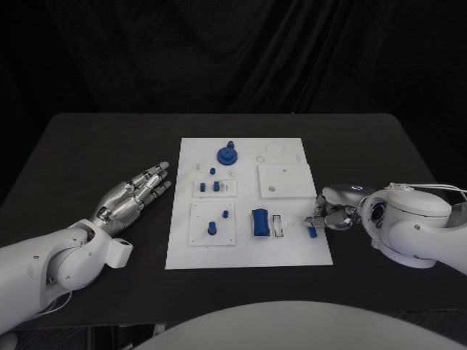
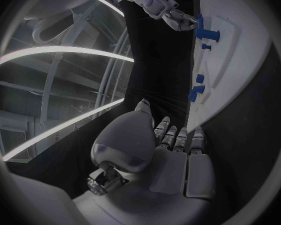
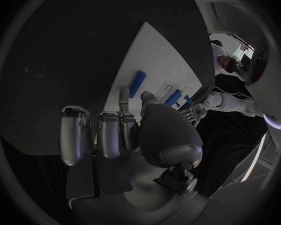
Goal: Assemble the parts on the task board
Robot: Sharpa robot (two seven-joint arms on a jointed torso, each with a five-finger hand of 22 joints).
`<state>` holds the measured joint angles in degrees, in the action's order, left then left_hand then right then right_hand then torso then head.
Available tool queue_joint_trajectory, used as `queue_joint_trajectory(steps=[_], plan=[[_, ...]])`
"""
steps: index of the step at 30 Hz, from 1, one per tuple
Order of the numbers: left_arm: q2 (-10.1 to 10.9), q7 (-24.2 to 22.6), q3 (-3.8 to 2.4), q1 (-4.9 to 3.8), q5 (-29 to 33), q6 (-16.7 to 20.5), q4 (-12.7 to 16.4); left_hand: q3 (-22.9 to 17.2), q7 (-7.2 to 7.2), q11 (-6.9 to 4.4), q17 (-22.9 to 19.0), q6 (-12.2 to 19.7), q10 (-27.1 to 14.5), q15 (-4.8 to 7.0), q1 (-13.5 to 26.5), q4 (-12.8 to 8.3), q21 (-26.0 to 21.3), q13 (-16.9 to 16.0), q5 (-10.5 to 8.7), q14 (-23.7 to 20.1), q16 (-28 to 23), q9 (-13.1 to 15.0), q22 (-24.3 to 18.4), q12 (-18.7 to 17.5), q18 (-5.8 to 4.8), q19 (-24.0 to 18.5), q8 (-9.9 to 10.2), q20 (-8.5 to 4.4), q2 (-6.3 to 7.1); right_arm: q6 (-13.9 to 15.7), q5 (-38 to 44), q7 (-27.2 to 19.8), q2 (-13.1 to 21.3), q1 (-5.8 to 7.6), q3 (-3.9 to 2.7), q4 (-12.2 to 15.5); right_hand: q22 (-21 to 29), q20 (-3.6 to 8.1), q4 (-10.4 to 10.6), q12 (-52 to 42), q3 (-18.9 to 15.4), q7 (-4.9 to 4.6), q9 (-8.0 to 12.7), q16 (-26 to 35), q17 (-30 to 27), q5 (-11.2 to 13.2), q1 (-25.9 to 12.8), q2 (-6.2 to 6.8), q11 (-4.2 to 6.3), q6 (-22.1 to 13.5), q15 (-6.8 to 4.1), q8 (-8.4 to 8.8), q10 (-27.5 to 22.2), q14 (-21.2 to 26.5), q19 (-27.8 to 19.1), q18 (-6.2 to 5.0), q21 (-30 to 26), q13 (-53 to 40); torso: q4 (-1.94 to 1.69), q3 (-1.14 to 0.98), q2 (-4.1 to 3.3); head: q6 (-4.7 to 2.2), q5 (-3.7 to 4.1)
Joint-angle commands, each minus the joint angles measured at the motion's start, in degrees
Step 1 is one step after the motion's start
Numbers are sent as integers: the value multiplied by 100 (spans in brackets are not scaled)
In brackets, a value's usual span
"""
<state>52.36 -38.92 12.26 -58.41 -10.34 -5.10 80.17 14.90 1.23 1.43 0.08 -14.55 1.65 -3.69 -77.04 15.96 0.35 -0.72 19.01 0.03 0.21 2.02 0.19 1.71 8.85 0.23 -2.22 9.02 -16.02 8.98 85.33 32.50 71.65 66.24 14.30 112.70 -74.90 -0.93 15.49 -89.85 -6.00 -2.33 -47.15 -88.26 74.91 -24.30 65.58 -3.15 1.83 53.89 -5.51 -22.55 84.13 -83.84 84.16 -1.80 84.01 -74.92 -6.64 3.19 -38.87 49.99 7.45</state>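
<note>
- The right hand, silver and many-fingered, sits at the right edge of the white rectangular task board, near its front corner; its fingers are bent inward around a small blue peg that lies at that edge. Whether the peg is actually gripped I cannot tell.
- The left hand is held in the air above the black tabletop just left of the board, fingers stretched out close together, holding nothing and clear of the board's edge.
- On the board, nearest the right hand, a tall blue block stands beside a narrow white slot piece.
- Left of that block, a raised white square plate carries two small blue pieces.
- Toward the board's far end, a blue round gear-like part stands, and a plain white square plate lies to its right.
</note>
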Motion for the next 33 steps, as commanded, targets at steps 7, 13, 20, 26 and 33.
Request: queue_joint_trajectory(steps=[7,13,20,26,33], plan=[[-14,-267,-5,7,25,-47,-3,-32,-3,21,-8,-33,1,-37,-82,-27,-19,1,29,-3,-21,8,6,31,47,-7,-29,30,2,-27,90,108,-59,-123,1,-63,-1266,-87,-28,-15,130,-112,301,51,866,-523,201,53,-116,-119,111,405,587,-495,292,-2,-63,-1508,-6,5,4,1,-2],[-18,-253,-5,9,25,-62,-8,-35,-3,29,-8,-33,0,-36,-88,-31,-19,2,36,-3,-21,8,6,30,47,-7,-30,30,2,6,90,80,-129,-216,1,-120,-1255,-120,-189,-15,298,-158,526,65,826,-797,460,133,-154,-128,145,660,587,-486,278,-11,-97,-1508,-7,5,3,1,-1],[-24,-241,-5,15,25,-75,-12,-44,6,38,-8,-32,-3,-34,-107,-45,-19,2,55,-3,-21,8,6,28,48,-7,-30,30,-2,76,90,83,-202,-259,1,-178,-1250,-121,-555,-15,579,-146,638,77,796,-1274,912,208,-143,-41,137,755,587,-479,270,-16,-114,-1508,-11,4,6,1,-2],[-26,-233,-5,19,25,-82,-11,-48,12,41,-8,-33,-2,-34,-115,-51,-18,2,66,-3,-21,8,7,29,49,-6,-31,30,-3,258,-139,43,-210,-268,0,-196,-1243,-108,-880,-15,874,-149,680,95,752,-1112,1203,234,-142,15,139,792,587,-470,261,-21,-135,-1508,-9,4,7,1,-30],[-24,-224,-5,22,25,-86,-13,-51,15,45,-8,-37,-2,-34,-120,-54,-18,2,71,-3,-21,8,7,30,49,-6,-32,31,-6,889,-1303,-268,-132,-264,-3,-127,-1242,-147,-1264,-15,2121,-183,672,92,757,-499,916,526,-177,83,167,811,587,-473,262,-21,-144,-1508,-9,5,8,1,-47]])
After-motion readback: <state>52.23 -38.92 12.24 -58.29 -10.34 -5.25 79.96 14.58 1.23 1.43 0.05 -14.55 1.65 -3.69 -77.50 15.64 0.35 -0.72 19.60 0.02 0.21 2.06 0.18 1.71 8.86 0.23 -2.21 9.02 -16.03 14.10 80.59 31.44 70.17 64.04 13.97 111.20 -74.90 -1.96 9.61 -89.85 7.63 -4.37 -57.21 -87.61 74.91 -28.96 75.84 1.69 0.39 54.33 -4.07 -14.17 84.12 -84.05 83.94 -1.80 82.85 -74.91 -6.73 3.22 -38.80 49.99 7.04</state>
